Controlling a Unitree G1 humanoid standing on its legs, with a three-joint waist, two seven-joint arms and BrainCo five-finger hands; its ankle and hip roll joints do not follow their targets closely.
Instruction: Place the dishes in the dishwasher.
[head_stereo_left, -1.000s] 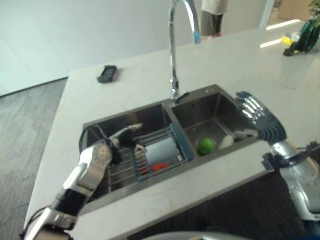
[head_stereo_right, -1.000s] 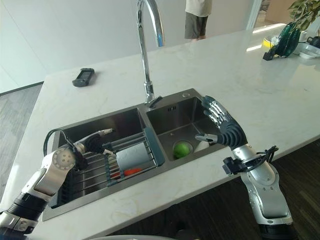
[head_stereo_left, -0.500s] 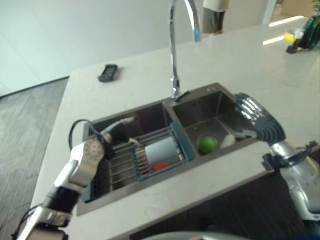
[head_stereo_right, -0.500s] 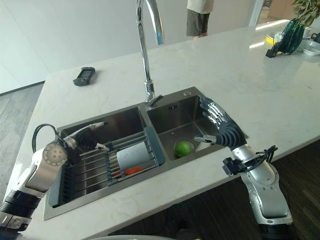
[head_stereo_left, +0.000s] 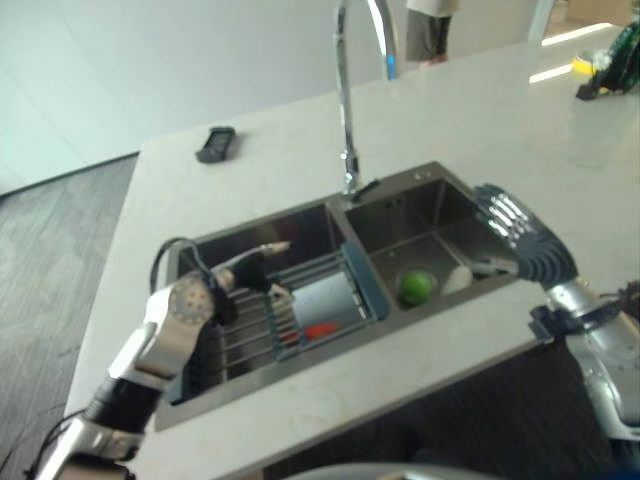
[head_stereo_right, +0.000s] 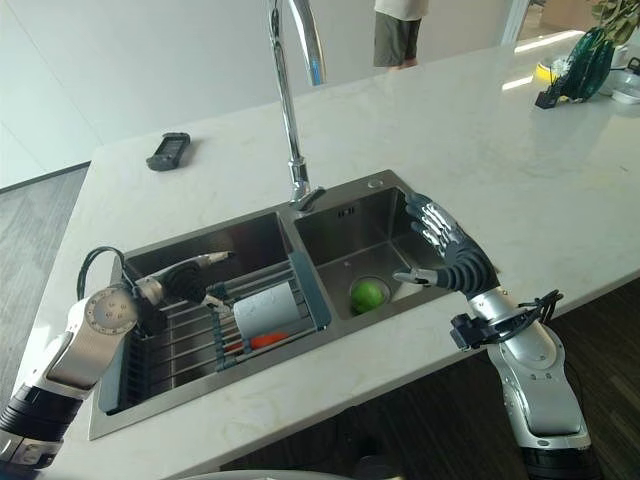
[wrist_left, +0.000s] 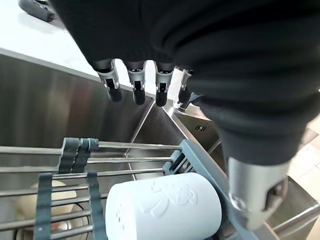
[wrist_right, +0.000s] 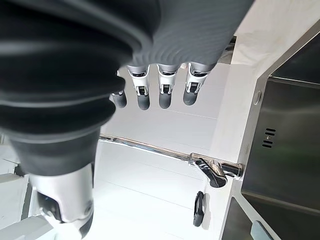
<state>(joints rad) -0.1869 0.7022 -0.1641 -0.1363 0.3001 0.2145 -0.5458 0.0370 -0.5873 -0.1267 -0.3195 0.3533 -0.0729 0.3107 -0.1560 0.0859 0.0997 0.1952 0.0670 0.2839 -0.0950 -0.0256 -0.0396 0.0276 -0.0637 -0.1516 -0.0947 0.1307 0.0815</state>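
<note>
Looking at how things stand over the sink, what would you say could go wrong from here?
1. The white cup lies on its side on the rack in the left basin; a touch from the open left hand above it might roll it.
2. The open right hand hovers over the right basin, close to the sink's rim, and might knock it going down toward the green ball.

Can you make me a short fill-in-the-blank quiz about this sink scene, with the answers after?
1. The white cup lies on its side on the rack in the ____ basin.
2. The round fruit in the right basin is ____ in colour.
3. The left hand hovers over the rack, holding ____.
4. The right hand, above the right basin's edge, has its fingers ____.

Answers: left; green; nothing; open
</note>
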